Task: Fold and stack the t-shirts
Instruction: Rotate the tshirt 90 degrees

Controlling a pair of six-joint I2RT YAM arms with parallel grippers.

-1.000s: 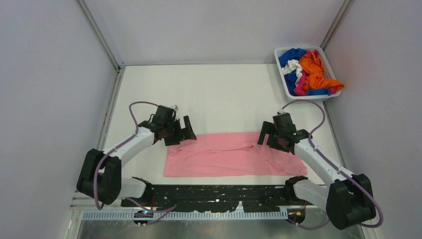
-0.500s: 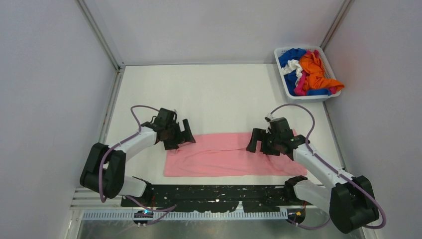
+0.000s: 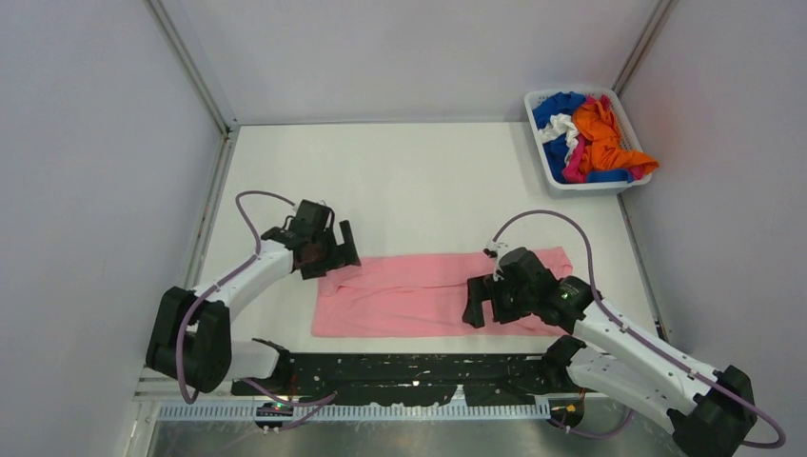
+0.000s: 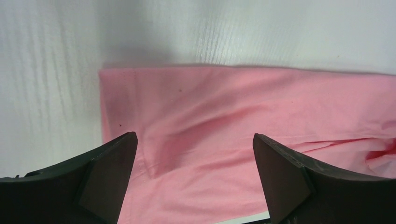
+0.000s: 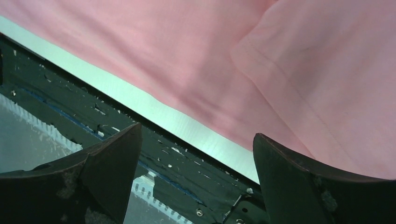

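left gripper (image 3: pixel 335 255): fingers apart, empty, at far left corner of light pink cloth t-shirt (image 3: pixel 409 297) | right gripper (image 3: pixel 481 303): fingers apart, empty, over its near edge | pink shirt: flat on white table (image 3: pixel 409 181), near edge | orange, blue, white, hot pink shirts (image 3: pixel 592 138): heaped in white plastic basket (image 3: pixel 574 187), far right corner

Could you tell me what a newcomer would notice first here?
The light pink t-shirt lies flat as a long rectangle near the front of the white table, the open left gripper at its far left corner and the open right gripper over its right part. In the far right corner, a white basket holds a bright heap of orange, blue, white and hot pink shirts.
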